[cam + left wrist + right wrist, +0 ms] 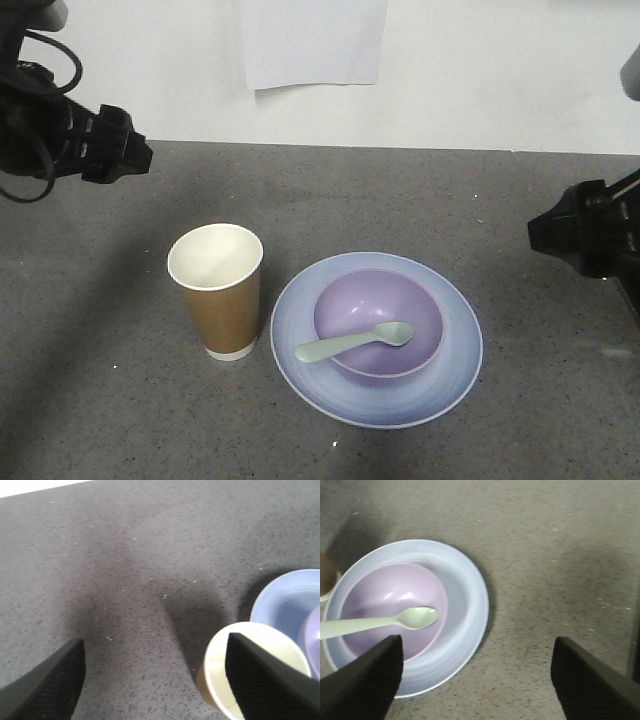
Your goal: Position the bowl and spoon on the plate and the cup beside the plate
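Spoon (354, 343) in bowl (379, 321), bowl on plate (376, 339)

The round lavender plastic bowl (378, 320) looks smooth, with small glossy highlights. The pale mint-green plastic spoon (355, 343) and the shallow pale blue plate (376, 340) are smooth too. The brown paper cup (217, 290) is matt. The grey speckled tabletop (400, 200) looks rough and dull.
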Available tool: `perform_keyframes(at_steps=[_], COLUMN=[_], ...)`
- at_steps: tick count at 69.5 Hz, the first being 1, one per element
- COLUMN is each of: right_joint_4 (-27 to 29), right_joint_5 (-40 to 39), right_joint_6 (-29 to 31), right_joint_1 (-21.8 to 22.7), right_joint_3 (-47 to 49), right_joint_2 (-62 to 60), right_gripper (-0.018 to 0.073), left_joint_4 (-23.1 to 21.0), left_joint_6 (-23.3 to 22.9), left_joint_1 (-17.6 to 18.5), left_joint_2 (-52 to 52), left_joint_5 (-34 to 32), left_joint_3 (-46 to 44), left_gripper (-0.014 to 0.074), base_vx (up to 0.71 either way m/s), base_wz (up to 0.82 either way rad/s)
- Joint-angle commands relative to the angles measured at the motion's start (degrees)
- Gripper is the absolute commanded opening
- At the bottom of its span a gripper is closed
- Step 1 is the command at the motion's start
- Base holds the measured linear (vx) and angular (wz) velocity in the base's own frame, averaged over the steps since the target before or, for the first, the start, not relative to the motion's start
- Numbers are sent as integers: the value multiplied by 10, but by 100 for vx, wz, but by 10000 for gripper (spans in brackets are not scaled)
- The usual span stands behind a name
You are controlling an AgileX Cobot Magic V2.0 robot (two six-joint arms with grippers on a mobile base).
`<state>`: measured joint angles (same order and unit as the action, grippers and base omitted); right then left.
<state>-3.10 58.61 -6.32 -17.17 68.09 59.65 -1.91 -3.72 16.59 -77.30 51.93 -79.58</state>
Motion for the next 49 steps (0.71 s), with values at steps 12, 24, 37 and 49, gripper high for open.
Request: perform_keyframes(at_steps=[12,24,37,49], right_joint_4=[-38,-68,-85,-90], right_joint_5=[-12,-25,-84,-139], right_joint_6=[-15,-19,-38,-56], right_joint_1=[4,4,4,4], right_joint_3=[13,-28,-129,-213], right_joint_2=[-57,-97,-165,-234], right_gripper=[577,577,577,577], left_joint_4=[47,99,159,169], left_joint_6=[-76,-123,-190,-202], left_joint_1=[3,3,3,3], left_joint_2=[135,231,331,413], left_joint_5=[-112,-147,-178,-208], left_joint_3=[143,243,332,407], left_gripper=[559,559,559,558], base_vx=[0,0,0,0], base_wz=[0,0,0,0])
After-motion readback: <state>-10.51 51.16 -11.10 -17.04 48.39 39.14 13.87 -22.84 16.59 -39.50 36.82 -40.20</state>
